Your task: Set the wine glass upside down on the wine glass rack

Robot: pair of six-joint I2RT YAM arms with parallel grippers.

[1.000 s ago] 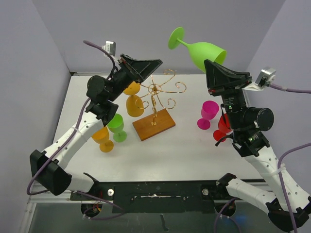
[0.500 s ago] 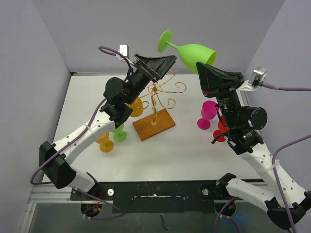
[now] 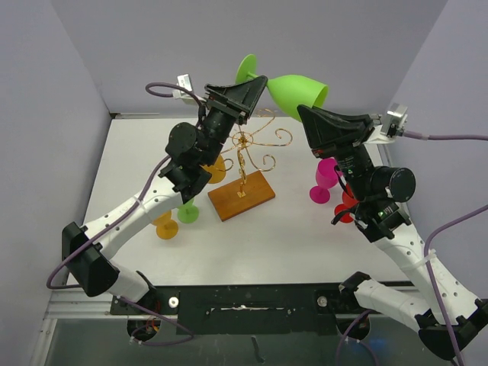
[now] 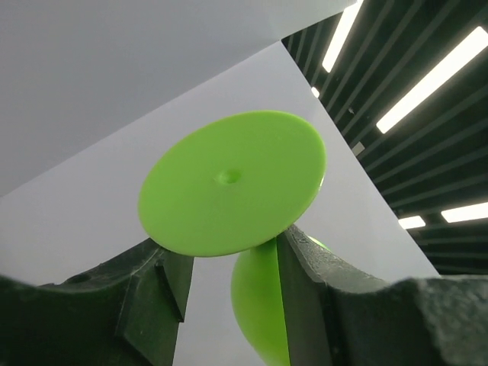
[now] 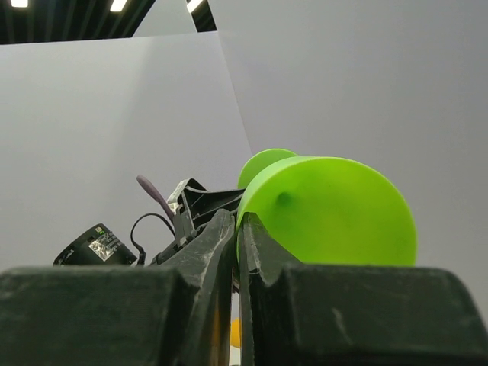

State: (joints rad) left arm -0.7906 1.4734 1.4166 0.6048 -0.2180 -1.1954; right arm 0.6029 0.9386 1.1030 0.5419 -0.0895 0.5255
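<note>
A bright green wine glass point(image 3: 299, 91) hangs in the air on its side, above and behind the wine glass rack point(image 3: 242, 142), a gold wire stand on a brown wooden base. My right gripper point(image 3: 306, 113) is shut on the rim of the bowl, which fills the right wrist view point(image 5: 335, 217) above the pinched gripper point(image 5: 238, 223). My left gripper point(image 3: 258, 85) is up at the stem end. In the left wrist view the round foot point(image 4: 232, 183) sits just over the left gripper point(image 4: 227, 250), whose jaws stand apart on either side. The stem is hidden behind the foot.
An orange glass point(image 3: 214, 165) hangs on the rack's left side. A green glass point(image 3: 186, 207) and an orange glass point(image 3: 164, 223) stand left of the base. A magenta glass point(image 3: 328, 180) and a red one point(image 3: 348, 201) stand on the right, beside the right arm.
The right arm has carried the green glass leftward and lower, tipping it closer to level. The left arm has risen and swung right to the glass's foot, its jaws narrowing.
</note>
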